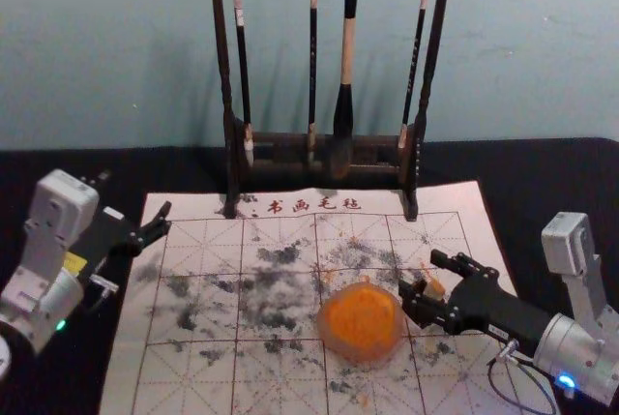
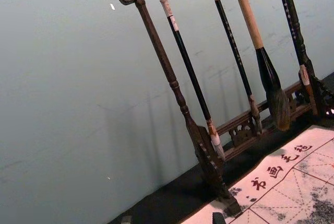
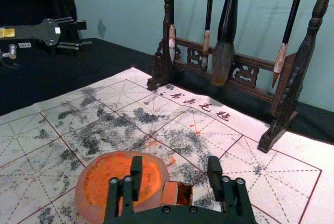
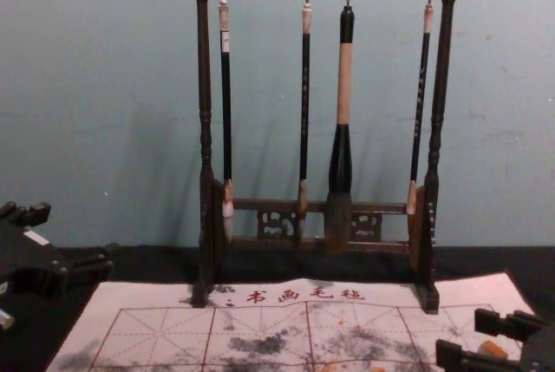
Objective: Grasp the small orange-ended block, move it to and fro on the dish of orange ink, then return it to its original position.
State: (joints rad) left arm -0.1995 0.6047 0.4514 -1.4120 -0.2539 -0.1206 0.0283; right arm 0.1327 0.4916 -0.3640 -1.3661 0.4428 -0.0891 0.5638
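From where I stand, the right gripper (image 1: 423, 275) is reaching in at the lower right of the head view, just beside the dish (image 1: 360, 326) of orange ink. Its fingers are spread wide, and the block (image 1: 435, 287) sits between them; in the right wrist view I can see a gap on either side of it, so they haven't got hold of it. The block is close by the dish, at the lower middle of that wrist view, though I can't tell whether the two touch. In the chest view, the same gripper comes in at the lower right corner.

The left gripper (image 1: 135, 204) is parked over at the left edge of the head view, its fingers apart with nothing between them. The dish rests on the marked mat (image 1: 121, 362), and behind, at the upper middle, four brushes (image 1: 346, 57) hang from a dark rack (image 1: 221, 47).
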